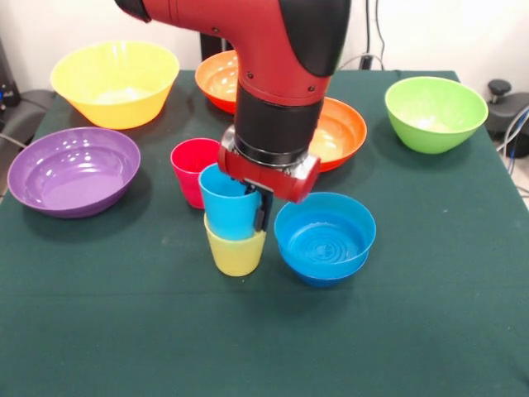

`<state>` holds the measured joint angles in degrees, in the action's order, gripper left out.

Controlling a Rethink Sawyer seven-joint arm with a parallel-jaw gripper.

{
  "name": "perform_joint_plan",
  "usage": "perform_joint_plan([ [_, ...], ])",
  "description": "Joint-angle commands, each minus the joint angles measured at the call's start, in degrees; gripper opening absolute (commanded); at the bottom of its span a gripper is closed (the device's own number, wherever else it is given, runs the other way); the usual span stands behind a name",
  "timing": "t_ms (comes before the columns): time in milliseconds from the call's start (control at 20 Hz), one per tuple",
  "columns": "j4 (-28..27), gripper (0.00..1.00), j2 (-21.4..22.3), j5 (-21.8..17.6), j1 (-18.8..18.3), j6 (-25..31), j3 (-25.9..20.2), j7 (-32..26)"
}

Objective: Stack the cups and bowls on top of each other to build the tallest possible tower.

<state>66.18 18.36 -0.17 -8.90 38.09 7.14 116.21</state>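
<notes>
On the green-clothed desk [430,331], the red and black arm's tool [258,211] reaches straight down, gripping the rim of the light blue ribbed plastic cup [227,207], which sits upright, nested in the translucent yellow cup [235,251] directly beneath it.

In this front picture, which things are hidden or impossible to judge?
- Gripper: the red wrist and the light blue ribbed plastic cup partly cover it; it is shut on the cup's rim.
- Far orange glossy plastic bowl: partly behind the arm.
- Near orange bowl: its left part is behind the wrist.
- Translucent yellow cup: its inside is filled by the blue cup.
</notes>
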Motion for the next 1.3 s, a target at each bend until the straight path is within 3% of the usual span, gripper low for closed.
perform_joint_plan([
  [50, 3.0, 0.00, -5.5, 1.2, 0.0, -4.1, -3.8, 9.0],
  [600, 7.1, 0.00, -4.2, 2.8, 1.4, -6.1, -3.0, 9.5],
  [1300, 3.4, 0.00, -5.9, 4.4, 1.1, -2.7, -2.0, 8.4],
])
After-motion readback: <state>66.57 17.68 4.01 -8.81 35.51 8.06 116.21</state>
